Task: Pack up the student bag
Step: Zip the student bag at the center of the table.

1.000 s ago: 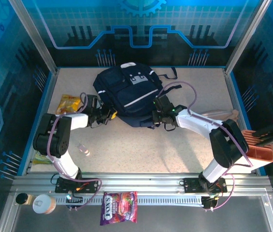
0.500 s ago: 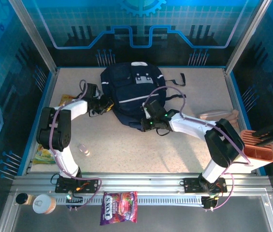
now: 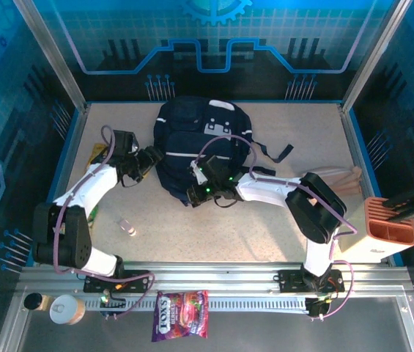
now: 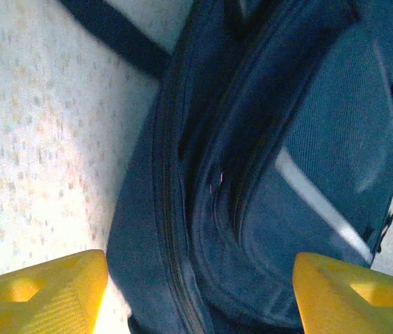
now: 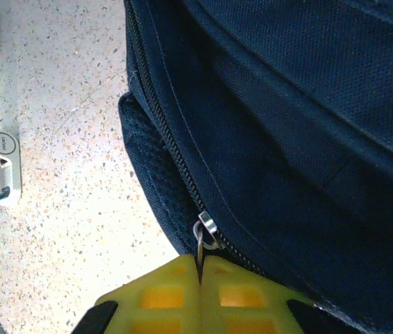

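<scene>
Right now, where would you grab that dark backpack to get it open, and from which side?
Pinch the small metal zipper pull at the edge of the student bag, coming from the table side. It hangs clear of the fabric, thin enough to pinch flat; the right gripper is shut on it that way.

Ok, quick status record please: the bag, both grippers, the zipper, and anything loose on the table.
bag: student bag lying flat, back centre of the table
left gripper: open, at the bag's left side, holding nothing
right gripper: shut on the zipper pull at the bag's near edge
zipper: teeth look closed above the pull; beyond it, cannot tell
loose: small pale object on the table near the left arm; yellow packet by the left wall
</scene>
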